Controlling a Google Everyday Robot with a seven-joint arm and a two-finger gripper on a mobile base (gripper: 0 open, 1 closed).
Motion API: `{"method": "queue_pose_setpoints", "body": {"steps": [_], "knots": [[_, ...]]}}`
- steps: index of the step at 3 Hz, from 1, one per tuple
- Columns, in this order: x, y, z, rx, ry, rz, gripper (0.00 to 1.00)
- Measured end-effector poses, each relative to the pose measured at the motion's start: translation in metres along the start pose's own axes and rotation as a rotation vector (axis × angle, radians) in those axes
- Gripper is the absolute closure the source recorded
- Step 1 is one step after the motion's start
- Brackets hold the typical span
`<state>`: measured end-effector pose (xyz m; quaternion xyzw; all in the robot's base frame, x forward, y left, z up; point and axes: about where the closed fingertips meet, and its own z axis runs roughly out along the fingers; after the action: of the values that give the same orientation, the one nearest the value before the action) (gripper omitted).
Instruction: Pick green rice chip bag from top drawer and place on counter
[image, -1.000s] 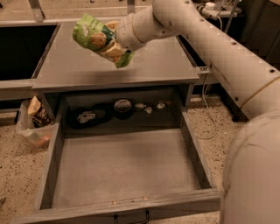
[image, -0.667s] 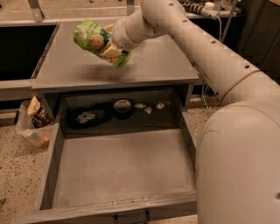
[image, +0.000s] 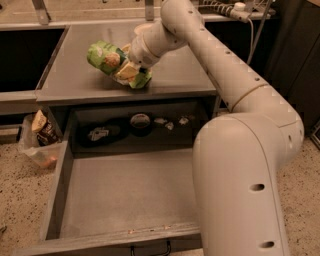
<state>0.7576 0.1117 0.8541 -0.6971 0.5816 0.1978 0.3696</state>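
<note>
The green rice chip bag is bright green and crinkled, and lies tilted over the grey counter near its front edge. My gripper is starting to open around the bag's right end, with its lower corner at or just above the counter top. The top drawer is pulled fully out below the counter. Its front part is bare, and its dark handle shows at the bottom edge.
At the back of the drawer lie a dark round tin, a dark packet and small wrapped bits. A brown-and-white snack bag in clear plastic sits on the speckled floor at left. My arm fills the right side.
The gripper with the green bag has come down and slightly toward the counter's front edge, and the arm has swung further into view on the right.
</note>
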Motion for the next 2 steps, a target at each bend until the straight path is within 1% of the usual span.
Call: {"method": "queue_pose_setpoints", "body": {"steps": [1, 2], "knots": [[-0.0021, 0.0037, -0.0008, -0.020, -0.004, 0.004, 0.58], [-0.0021, 0.0037, -0.0007, -0.020, -0.004, 0.004, 0.35]]}}
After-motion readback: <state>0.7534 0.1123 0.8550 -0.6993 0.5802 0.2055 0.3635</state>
